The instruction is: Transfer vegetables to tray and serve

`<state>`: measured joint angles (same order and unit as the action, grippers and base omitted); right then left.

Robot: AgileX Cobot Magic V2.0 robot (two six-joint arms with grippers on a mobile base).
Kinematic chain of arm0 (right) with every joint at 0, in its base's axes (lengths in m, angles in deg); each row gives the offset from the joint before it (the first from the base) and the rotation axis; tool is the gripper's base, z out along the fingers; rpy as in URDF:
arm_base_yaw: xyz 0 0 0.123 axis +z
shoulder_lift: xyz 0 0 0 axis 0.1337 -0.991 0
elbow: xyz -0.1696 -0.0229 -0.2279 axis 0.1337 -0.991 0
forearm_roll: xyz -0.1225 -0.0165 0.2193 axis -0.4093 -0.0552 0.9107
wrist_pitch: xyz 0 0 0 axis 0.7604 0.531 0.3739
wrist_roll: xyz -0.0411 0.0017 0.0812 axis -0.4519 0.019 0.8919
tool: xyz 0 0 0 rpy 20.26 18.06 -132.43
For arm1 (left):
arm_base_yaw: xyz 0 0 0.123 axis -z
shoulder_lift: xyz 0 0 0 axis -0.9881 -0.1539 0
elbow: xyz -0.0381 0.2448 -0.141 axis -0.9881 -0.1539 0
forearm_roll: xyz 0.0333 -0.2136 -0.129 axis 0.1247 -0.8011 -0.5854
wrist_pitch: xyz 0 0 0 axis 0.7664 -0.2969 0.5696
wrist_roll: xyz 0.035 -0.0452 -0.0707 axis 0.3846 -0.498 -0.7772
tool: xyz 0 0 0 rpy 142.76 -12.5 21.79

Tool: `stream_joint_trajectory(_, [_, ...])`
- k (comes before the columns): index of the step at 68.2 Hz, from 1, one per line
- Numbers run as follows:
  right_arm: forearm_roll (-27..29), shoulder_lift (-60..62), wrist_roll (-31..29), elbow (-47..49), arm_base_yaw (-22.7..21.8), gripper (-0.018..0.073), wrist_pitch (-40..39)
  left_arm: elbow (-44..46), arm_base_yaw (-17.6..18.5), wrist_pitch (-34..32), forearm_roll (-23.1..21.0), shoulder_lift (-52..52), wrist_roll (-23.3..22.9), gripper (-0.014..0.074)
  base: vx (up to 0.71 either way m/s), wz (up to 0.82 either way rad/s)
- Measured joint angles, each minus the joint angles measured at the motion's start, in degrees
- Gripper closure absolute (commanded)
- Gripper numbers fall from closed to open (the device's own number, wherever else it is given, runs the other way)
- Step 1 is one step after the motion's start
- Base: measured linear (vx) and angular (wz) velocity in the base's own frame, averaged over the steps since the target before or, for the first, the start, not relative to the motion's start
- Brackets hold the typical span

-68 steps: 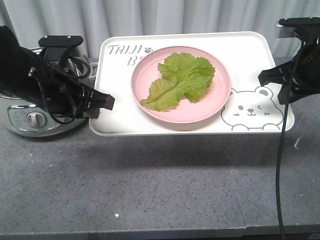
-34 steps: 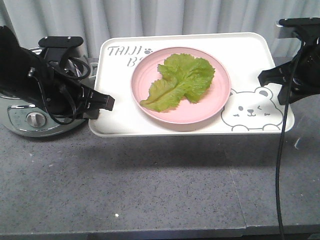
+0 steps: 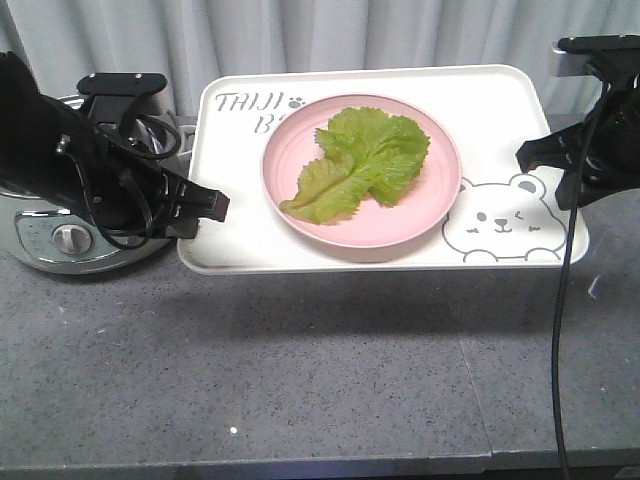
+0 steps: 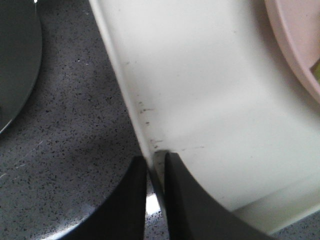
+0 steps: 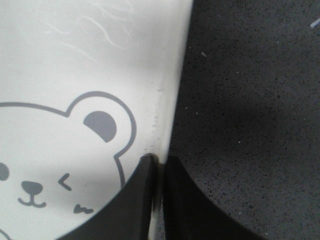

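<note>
While your left gripper [image 4: 155,200] and right gripper [image 5: 157,195] clamp the tray [image 3: 240,235] by its side rims, lettuce [image 3: 360,160] sits on the pink plate [image 3: 400,228] mid-tray; a silver cooker [image 3: 45,248] crowds the tray's left edge.

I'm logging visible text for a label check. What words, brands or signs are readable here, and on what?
"TAIJI" plus a paw-print sign: large cream rectangular plastic tray.
"B": line below, remainder hidden by round pink plate.
Silver cooker panel markings: too small to read.
</note>
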<state>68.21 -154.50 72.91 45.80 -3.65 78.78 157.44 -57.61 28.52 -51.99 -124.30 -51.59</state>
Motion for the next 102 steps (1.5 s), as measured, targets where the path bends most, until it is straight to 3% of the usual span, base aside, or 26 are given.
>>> stream_joint_trajectory(102, [0.1,0.0,0.0,0.0,0.0,0.0565,0.0,0.0,0.0,0.3,0.0,0.0,0.0,0.0602,-0.01,-0.12])
